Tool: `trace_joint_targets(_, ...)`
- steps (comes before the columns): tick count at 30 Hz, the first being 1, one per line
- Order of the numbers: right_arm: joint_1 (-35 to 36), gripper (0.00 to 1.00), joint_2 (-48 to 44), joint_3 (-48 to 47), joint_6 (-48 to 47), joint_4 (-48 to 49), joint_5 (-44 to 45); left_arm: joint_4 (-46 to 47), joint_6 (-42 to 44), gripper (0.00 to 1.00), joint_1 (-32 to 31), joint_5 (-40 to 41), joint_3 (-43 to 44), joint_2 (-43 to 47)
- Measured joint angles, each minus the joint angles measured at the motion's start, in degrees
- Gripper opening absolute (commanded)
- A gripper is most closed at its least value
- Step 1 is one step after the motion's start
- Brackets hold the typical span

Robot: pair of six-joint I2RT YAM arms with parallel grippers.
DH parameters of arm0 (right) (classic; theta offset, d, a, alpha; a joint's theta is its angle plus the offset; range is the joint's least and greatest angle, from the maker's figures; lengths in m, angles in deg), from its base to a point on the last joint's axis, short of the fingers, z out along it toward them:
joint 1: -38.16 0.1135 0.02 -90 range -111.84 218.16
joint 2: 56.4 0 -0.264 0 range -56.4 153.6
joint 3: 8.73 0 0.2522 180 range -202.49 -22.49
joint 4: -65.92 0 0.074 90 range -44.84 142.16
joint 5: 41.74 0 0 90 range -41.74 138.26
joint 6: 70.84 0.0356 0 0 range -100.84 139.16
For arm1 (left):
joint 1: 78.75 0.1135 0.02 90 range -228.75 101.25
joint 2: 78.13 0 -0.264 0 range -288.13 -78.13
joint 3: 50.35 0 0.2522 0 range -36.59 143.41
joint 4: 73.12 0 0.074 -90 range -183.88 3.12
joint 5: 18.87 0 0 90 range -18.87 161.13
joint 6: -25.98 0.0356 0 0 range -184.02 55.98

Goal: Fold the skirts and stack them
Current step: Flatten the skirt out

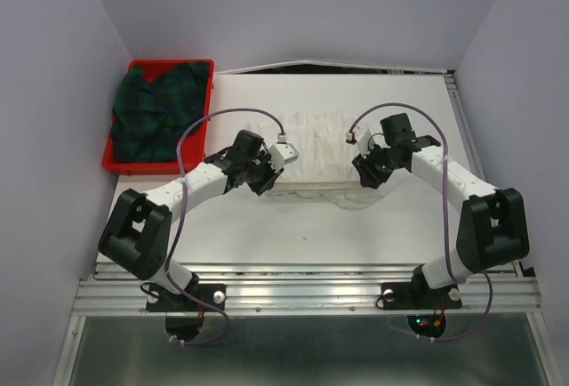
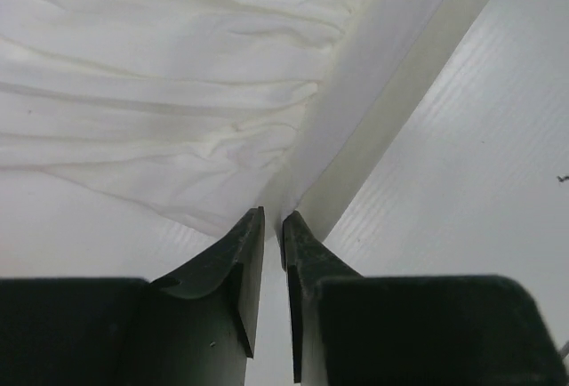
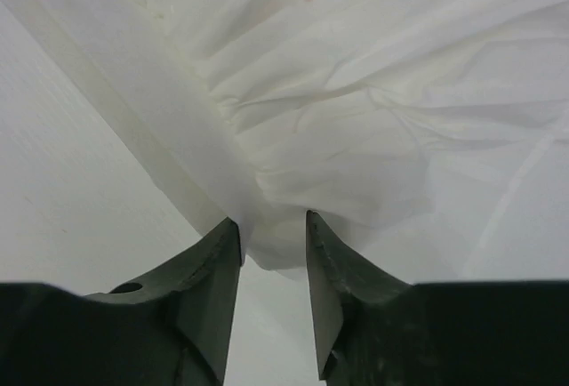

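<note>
The white skirt (image 1: 322, 150) lies spread across the middle of the table, its near hem rumpled. My left gripper (image 1: 267, 181) is at the skirt's near left edge. In the left wrist view its jaws (image 2: 274, 219) are almost together, pinching a thin edge of the white cloth (image 2: 160, 92). My right gripper (image 1: 366, 175) is at the near right edge. In the right wrist view its jaws (image 3: 274, 226) stand a narrow gap apart, with a bunch of the white cloth (image 3: 373, 92) between the tips. The plaid skirt (image 1: 160, 110) lies crumpled in the red tray.
The red tray (image 1: 108, 162) stands at the table's far left, against the left wall. Walls close in the table on the left, back and right. The white table (image 1: 311, 235) shows bare between the skirt and the arm bases.
</note>
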Motion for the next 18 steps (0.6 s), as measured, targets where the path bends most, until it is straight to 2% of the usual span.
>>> trace_joint_targets(1, 0.0, 0.64, 0.3, -0.1, -1.2, -1.0, 0.4, -0.3, 0.4, 0.39, -0.8, 0.1, -0.2, 0.3)
trace_joint_targets(2, 0.0, 0.82, 0.7, -0.3, -2.3, -3.0, 1.3, -1.0, 1.2, 0.52, -1.9, 0.1, -0.8, 0.9)
trace_joint_targets(3, 0.0, 0.89, 0.9, -0.3, -3.0, -4.1, 1.7, -2.0, 2.1, 0.87, -3.3, 0.3, -1.6, 1.7)
trace_joint_targets(4, 0.0, 0.94, 0.9, -0.4, -3.8, -5.4, 2.0, -2.6, 2.7, 0.91, -4.5, 0.5, -2.3, 2.4)
trace_joint_targets(5, 0.0, 0.99, 0.8, -0.5, -4.7, -6.6, 2.3, -3.8, 3.3, 0.91, -5.9, 0.6, -3.4, 3.8)
trace_joint_targets(9, -0.2, 1.00, -1.3, -1.7, -6.4, -11.4, 3.4, -8.5, 4.5, 0.93, -8.2, -0.5, -4.4, 8.6)
trace_joint_targets(14, -0.1, 1.00, -6.0, -6.0, -7.1, -14.0, 2.4, -10.3, 4.4, 0.92, -6.5, -0.9, -3.0, 15.0)
trace_joint_targets(18, -0.1, 1.00, -7.7, -8.2, -9.1, -14.9, 1.0, -10.5, 3.6, 0.88, -3.3, -1.7, 2.0, 13.9)
